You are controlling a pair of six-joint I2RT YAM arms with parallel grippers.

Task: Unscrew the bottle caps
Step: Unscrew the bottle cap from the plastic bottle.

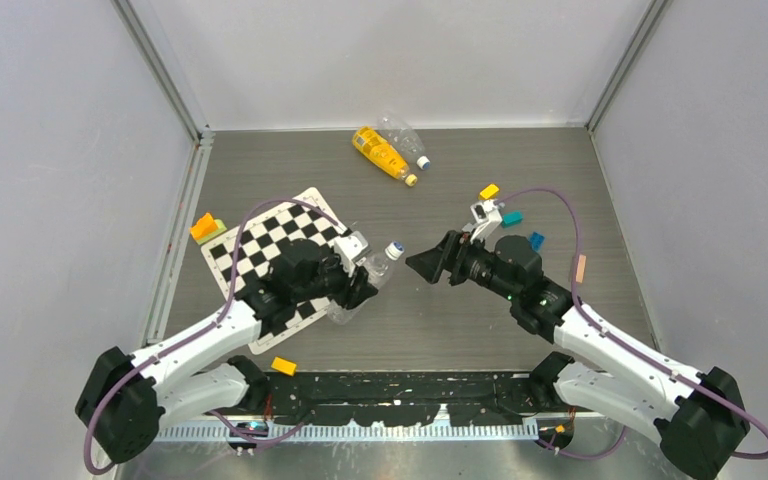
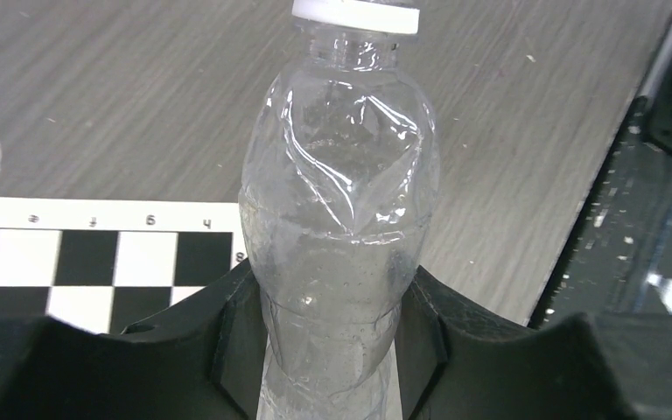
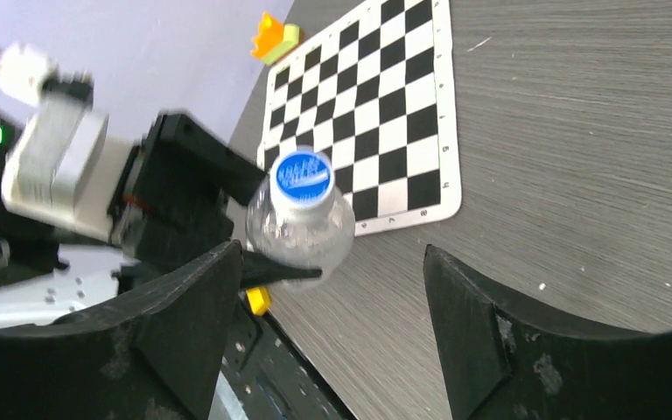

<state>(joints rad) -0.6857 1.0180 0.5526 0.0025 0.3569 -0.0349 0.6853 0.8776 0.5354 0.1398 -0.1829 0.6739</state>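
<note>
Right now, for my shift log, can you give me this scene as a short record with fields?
Left tool: clamped on clear crinkled plastic bottle, low on its body
White round plastic cap, blue print on top: on the bottle
Right tool: open, facing the cap, not touching
Far side: yellow-orange plastic bottle and another clear bottle, lying capped

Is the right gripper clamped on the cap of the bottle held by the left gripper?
No, the right gripper stands wide open, and the cap of the clear bottle touches neither finger.
</note>
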